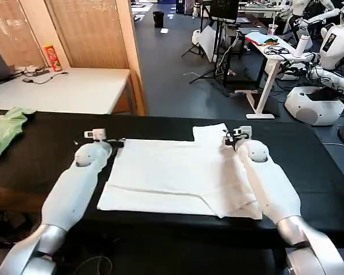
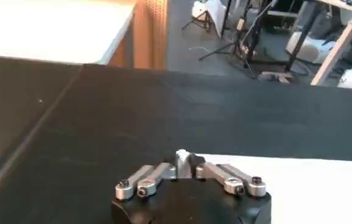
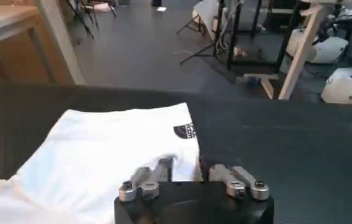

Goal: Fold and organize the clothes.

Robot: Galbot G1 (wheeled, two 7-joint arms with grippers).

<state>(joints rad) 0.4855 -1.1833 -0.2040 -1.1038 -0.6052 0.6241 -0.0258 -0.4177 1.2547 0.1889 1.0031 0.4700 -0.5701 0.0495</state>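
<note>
Both arms are out over the black table (image 1: 309,166) now, and the white short-sleeved cotton T-shirt (image 1: 166,172) lies spread flat across the middle of it, small dark print facing up, one sleeve poking out toward the far edge. The left gripper (image 1: 116,143) sits at the shirt's far left corner; from its wrist camera a scrap of white cloth shows pinched between the closed fingertips (image 2: 183,159). The right gripper (image 1: 228,139) is at the far right side, by that sleeve, fingers drawn together right at the hem — whether they hold cloth I can't tell. This fabric looks light, limp and floppy; I'd expect it to sag and crease wherever it's unsupported, so corners and hems are the sensible places to pinch. A crumpled light green garment (image 1: 8,129) lies well off to the left.
</note>
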